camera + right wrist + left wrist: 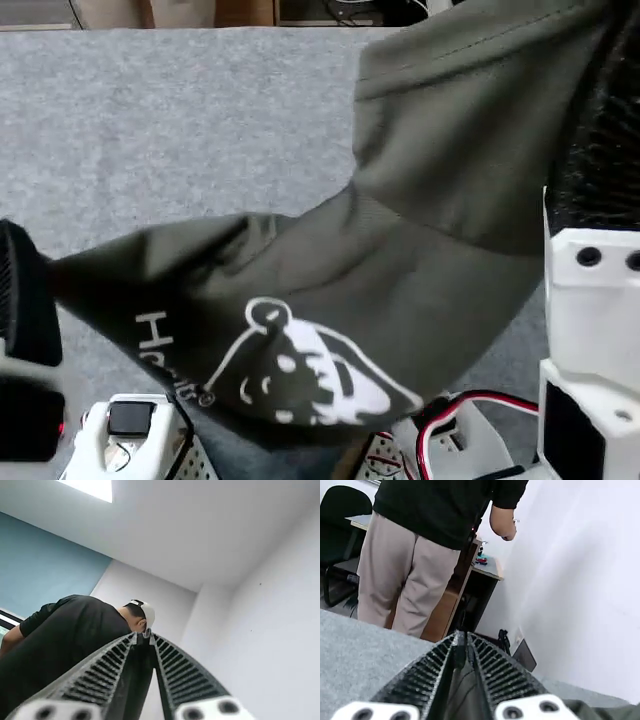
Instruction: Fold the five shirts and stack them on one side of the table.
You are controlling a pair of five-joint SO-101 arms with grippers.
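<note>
A dark olive shirt (400, 260) with a white cartoon print hangs stretched in the air between both arms, above the grey table (170, 130). My left gripper (45, 275) holds one end at the left edge of the high view. In the left wrist view this gripper (462, 647) is shut, with the shirt (465, 690) pinched between its ribbed fingers. My right gripper (590, 70) is raised high at the right, holding the other end. In the right wrist view the gripper (145, 637) points up at the ceiling, shut on a strip of dark fabric (132, 680).
The white arm bases (130, 430) and red and black cables (450, 415) sit at the near table edge under the shirt. Bare grey table stretches across the far left. A white wall (580, 580) rises beyond the table's far side.
</note>
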